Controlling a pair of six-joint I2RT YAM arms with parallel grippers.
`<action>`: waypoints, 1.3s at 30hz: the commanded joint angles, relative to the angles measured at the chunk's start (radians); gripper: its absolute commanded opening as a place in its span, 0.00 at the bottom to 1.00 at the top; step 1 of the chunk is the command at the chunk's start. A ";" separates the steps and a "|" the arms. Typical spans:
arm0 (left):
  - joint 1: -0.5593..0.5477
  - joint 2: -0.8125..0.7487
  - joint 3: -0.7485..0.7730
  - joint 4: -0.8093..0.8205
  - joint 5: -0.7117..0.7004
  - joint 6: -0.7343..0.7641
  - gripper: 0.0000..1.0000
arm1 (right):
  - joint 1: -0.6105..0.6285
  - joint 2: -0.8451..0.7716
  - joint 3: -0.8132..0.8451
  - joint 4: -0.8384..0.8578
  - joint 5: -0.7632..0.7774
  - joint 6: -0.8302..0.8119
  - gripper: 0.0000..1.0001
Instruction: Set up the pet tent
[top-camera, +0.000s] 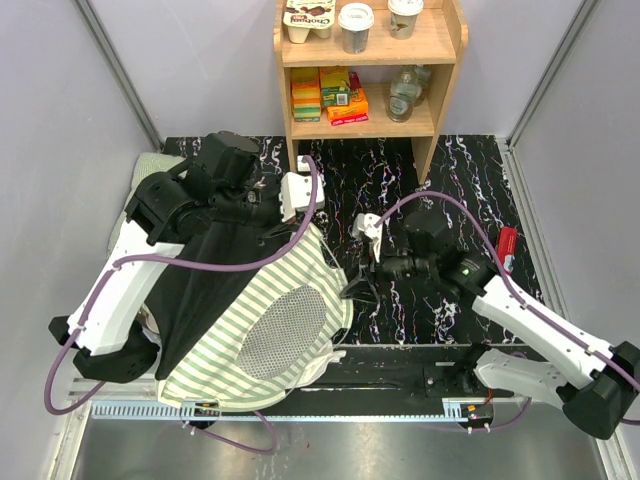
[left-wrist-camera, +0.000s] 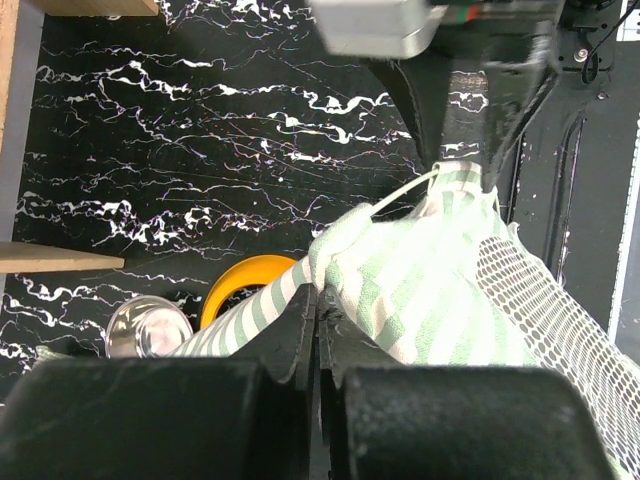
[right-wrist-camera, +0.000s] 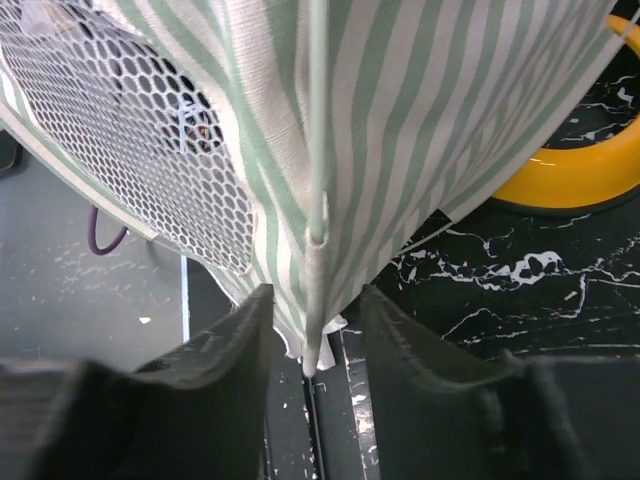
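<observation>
The pet tent (top-camera: 255, 330), striped sage-green and white with an oval mesh panel (top-camera: 285, 330), lies draped at the left with its dark underside (top-camera: 205, 290) turned up. My left gripper (left-wrist-camera: 318, 300) is shut on a fold of striped fabric at the tent's raised far edge. My right gripper (right-wrist-camera: 312, 310) is at the tent's right corner (top-camera: 345, 290), which hangs with a thin white pole tip (right-wrist-camera: 312, 350) between the jaws. The fingers (right-wrist-camera: 240, 330) stand apart on either side of that corner, with a gap on the right. From the left wrist view, the right gripper (left-wrist-camera: 465, 110) shows above the fabric.
A yellow bowl holder (right-wrist-camera: 570, 170) and a metal bowl (left-wrist-camera: 150, 325) sit beside and partly under the tent. A wooden shelf (top-camera: 365, 125) with boxes, cups and jars stands at the back. A red object (top-camera: 507, 243) lies at the right. A green cushion (top-camera: 150, 165) peeks out at the back left.
</observation>
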 joint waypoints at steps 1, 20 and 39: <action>0.004 -0.022 0.018 -0.082 -0.020 0.019 0.00 | -0.002 0.069 0.047 0.091 -0.073 0.078 0.38; -0.046 0.044 0.243 -0.104 -0.021 0.040 0.27 | 0.012 0.166 0.194 -0.111 0.017 -0.106 0.00; -0.112 0.056 0.395 -0.014 -0.104 0.073 0.68 | 0.024 0.120 0.326 -0.110 0.309 -0.241 0.00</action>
